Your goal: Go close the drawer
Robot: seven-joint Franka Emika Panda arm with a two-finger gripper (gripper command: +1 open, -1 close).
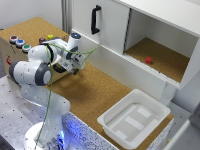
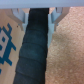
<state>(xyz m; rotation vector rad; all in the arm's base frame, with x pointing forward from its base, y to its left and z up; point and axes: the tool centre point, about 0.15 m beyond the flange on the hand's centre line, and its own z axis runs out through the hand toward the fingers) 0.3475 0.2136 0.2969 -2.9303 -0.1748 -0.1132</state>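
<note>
You have one robot arm, one white bin, one cabinet door, one red block and five buttons.

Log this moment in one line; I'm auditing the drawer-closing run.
gripper: fingers closed on a dark strip | cork surface beside it | drawer: not identifiable, state unclear

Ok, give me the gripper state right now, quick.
Gripper: partly closed; the two fingers stand apart in the wrist view, with a dark strip held between them.
</note>
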